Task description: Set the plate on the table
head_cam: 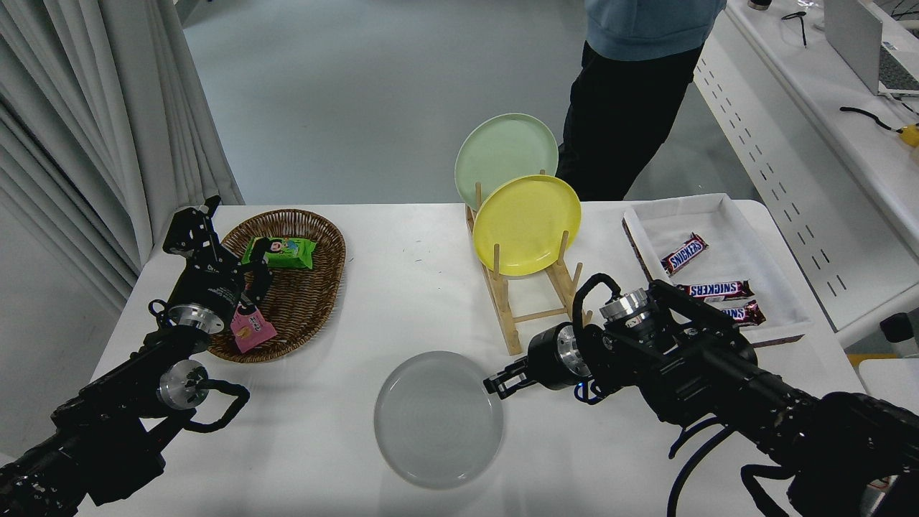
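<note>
The light-gray plate (pixel 438 418) lies low and nearly flat over the front middle of the white table (pixel 402 287); I cannot tell whether it touches the surface. My right gripper (pixel 495 383) reaches in from the right and is shut on the plate's upper right rim. My left gripper (pixel 195 233) is parked at the left, beside the wicker basket.
A wicker basket (pixel 301 301) with a green packet (pixel 280 253) and a pink packet (pixel 251 329) is at the left. A wooden rack (pixel 517 309) holds a yellow plate (pixel 526 224) and a pale green plate (pixel 502 147). A white tray (pixel 718 215) of Snickers bars is at the right. A person (pixel 632 93) stands at the far side.
</note>
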{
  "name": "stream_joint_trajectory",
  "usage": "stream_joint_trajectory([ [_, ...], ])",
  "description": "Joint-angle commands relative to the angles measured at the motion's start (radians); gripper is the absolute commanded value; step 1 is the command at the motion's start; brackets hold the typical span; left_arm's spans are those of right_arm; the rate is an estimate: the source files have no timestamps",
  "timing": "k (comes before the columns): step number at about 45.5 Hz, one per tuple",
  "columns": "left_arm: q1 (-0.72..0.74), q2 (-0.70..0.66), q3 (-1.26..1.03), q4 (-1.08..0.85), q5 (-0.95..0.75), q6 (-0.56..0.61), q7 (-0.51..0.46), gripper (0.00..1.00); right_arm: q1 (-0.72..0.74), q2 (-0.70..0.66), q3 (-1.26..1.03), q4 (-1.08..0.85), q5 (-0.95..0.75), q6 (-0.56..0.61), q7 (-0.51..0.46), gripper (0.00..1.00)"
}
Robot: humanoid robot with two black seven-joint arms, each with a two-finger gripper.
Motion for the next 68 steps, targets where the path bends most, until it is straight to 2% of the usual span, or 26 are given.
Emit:
stream_joint_trajectory([
  [1,0.001,0.000,0.000,0.000,0.000,-0.001,0.000,1.00,-0.003,0.000,-0.001,0.001,-0.003,0.000,0.000,0.04],
  [5,0.001,0.000,0.000,0.000,0.000,0.001,0.000,1.00,-0.001,0.000,-0.001,0.003,-0.008,0.000,0.000,0.15],
  [10,0.001,0.000,0.000,0.000,0.000,0.001,0.000,1.00,-0.001,0.000,-0.001,0.009,-0.029,0.000,0.000,0.23],
  [14,0.001,0.000,0.000,0.000,0.000,0.000,0.000,1.00,-0.001,0.000,-0.001,0.011,-0.055,0.000,0.002,0.24],
  [18,-0.001,0.000,0.000,0.000,0.000,0.000,0.000,1.00,-0.003,0.000,0.001,0.017,-0.066,0.000,0.002,0.34],
  [21,0.001,0.000,0.000,0.000,0.000,0.001,0.000,1.00,-0.001,0.000,0.002,0.017,-0.066,0.000,0.000,0.49],
  [25,0.001,0.000,0.000,0.000,0.000,0.001,0.000,1.00,0.000,0.000,0.004,0.018,-0.075,0.000,0.000,0.53],
  [27,0.001,0.000,0.000,0.000,0.000,-0.001,0.000,1.00,0.000,0.000,0.008,0.020,-0.077,0.000,0.000,0.63],
  [30,0.001,0.000,0.000,0.000,0.000,0.001,0.000,1.00,0.000,0.000,0.010,0.023,-0.077,0.000,-0.003,0.99],
  [44,0.001,0.000,0.000,0.000,0.000,0.001,0.000,1.00,-0.021,0.000,0.001,0.179,-0.097,0.000,-0.004,1.00],
  [56,0.001,0.000,0.000,0.000,0.000,-0.001,0.000,1.00,-0.038,0.000,-0.007,0.218,-0.235,0.000,-0.003,1.00],
  [62,0.001,0.000,0.000,0.000,0.000,-0.001,0.000,1.00,-0.036,0.000,-0.018,0.218,-0.399,0.003,-0.001,1.00],
  [68,-0.001,0.000,0.000,0.000,0.000,0.000,0.000,1.00,-0.035,0.000,-0.016,0.210,-0.482,0.243,0.000,1.00],
])
